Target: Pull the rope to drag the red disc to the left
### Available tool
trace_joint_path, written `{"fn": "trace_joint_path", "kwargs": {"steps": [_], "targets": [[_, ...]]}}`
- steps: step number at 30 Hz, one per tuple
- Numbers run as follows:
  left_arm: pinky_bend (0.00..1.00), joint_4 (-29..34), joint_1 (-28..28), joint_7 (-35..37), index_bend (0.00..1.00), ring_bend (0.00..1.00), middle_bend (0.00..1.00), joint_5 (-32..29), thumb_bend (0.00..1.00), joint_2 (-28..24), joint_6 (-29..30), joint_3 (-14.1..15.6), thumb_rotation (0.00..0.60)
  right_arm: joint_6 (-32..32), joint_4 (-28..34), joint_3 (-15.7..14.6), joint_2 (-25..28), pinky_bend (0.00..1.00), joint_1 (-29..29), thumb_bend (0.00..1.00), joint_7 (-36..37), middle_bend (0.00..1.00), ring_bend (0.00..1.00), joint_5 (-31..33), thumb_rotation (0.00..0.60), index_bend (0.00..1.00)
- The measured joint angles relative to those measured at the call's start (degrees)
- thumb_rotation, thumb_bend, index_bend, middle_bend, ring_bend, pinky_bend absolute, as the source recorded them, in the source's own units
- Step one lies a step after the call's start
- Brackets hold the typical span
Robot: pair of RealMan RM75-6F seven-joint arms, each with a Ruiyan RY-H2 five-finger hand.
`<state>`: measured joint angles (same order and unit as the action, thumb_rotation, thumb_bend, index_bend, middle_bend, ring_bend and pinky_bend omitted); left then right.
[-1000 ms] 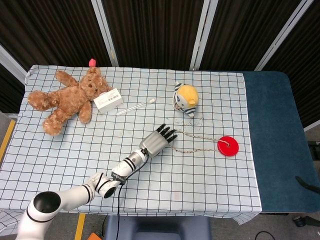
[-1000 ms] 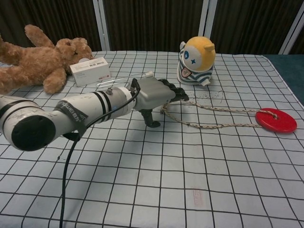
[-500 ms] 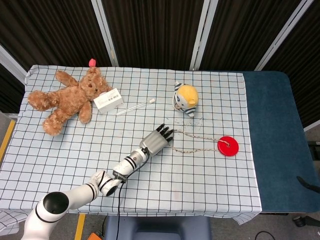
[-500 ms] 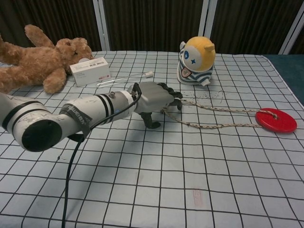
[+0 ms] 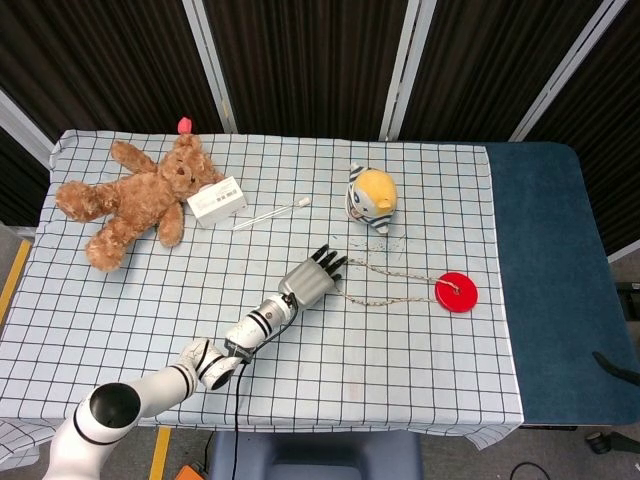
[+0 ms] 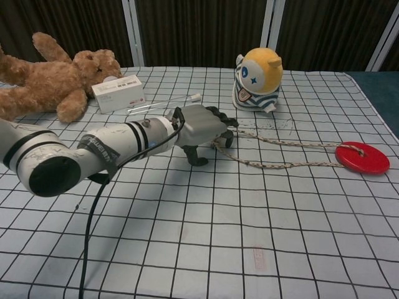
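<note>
— Left hand (image 5: pixel 312 279) first: what is it doing?

— It lies palm down over the near loop of the rope (image 6: pixel 274 163), fingers (image 6: pixel 219 116) curled over the strands. In the chest view the strands run in beneath the fingertips, but the hand is still open around the rope, not yet gripping it.

— And the red disc (image 5: pixel 457 291)?

— Flat on the checked tabletop (image 5: pixel 400 370), well apart from the hand, off toward the blue strip. Two strands run from under the fingers out to it, their long axis nearly straight from hand to disc, with a little slack.

— So which way to pull?

— I judge directly away from the disc, along the rope's line toward the teddy bear (image 5: pixel 130 195) side. Only the left arm is in view; of the right hand, just a dark fingertip shows at the head view's right edge.
</note>
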<state>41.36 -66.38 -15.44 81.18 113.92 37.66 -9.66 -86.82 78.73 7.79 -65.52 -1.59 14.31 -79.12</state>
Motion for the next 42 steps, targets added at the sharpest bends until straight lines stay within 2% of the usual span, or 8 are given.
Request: {"fn": "trace_joint_path", "kwargs": {"steps": [5, 21, 33, 42], "targets": [[0.00, -2.0, -0.7, 0.8, 0.31, 0.00, 0.00, 0.2, 0.39, 1.3, 0.1, 0.1, 0.600, 0.3, 0.0, 0.0, 0.0, 0.00, 0.0, 0.03, -0.1, 0.00, 0.00, 0.3, 0.600, 0.00], [0.01, -6.8, -1.5, 4.7, 0.52, 0.00, 0.00, 1.6, 0.47, 3.8, 1.8, 1.5, 0.600, 1.8, -0.6, 0.2, -0.2, 0.00, 0.4, 0.03, -0.3, 0.00, 0.00, 1.2, 0.600, 0.00], [0.01, -6.9, -0.2, 6.5, 0.53, 0.00, 0.00, 3.0, 0.47, 3.4, 4.6, 3.0, 0.600, 1.9, 0.3, 0.2, -0.1, 0.00, 0.5, 0.03, -1.4, 0.00, 0.00, 1.1, 0.600, 0.00], [0.01, -7.2, 0.3, 6.3, 0.58, 0.00, 0.00, 3.2, 0.49, 3.3, 4.7, 3.5, 0.600, 1.7, 0.7, 0.2, 0.1, 0.00, 0.4, 0.03, -1.9, 0.00, 0.00, 1.3, 0.600, 0.00]]}}
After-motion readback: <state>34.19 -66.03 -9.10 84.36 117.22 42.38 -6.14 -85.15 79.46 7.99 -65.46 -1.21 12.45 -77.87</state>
